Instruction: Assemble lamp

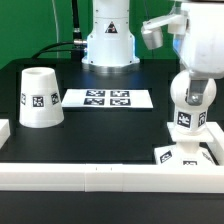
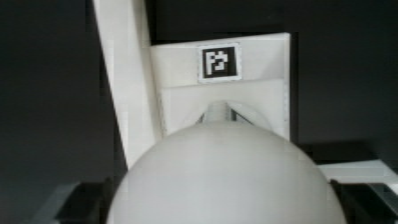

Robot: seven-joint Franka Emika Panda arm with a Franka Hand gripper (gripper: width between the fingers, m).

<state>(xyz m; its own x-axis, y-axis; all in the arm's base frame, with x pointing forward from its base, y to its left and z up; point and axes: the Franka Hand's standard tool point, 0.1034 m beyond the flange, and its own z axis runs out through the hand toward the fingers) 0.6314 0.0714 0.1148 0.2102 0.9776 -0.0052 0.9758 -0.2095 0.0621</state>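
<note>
My gripper (image 1: 188, 106) is shut on the round white bulb (image 1: 186, 121), which carries a tag. It holds the bulb upright over the flat square base (image 1: 170, 155) at the front of the exterior view's right. In the wrist view the bulb (image 2: 217, 170) fills the foreground between the dark fingers (image 2: 75, 202). Its narrow tip points at the base (image 2: 231, 95) just beyond; I cannot tell whether the tip touches it. The tapered shade (image 1: 40, 98) stands mouth down at the exterior view's left, apart from the rest.
The marker board (image 1: 107, 98) lies flat at mid-table in front of the arm's pedestal (image 1: 108, 45). A long white border rail (image 1: 100, 176) runs along the front edge, against the base. It also shows in the wrist view (image 2: 121, 80).
</note>
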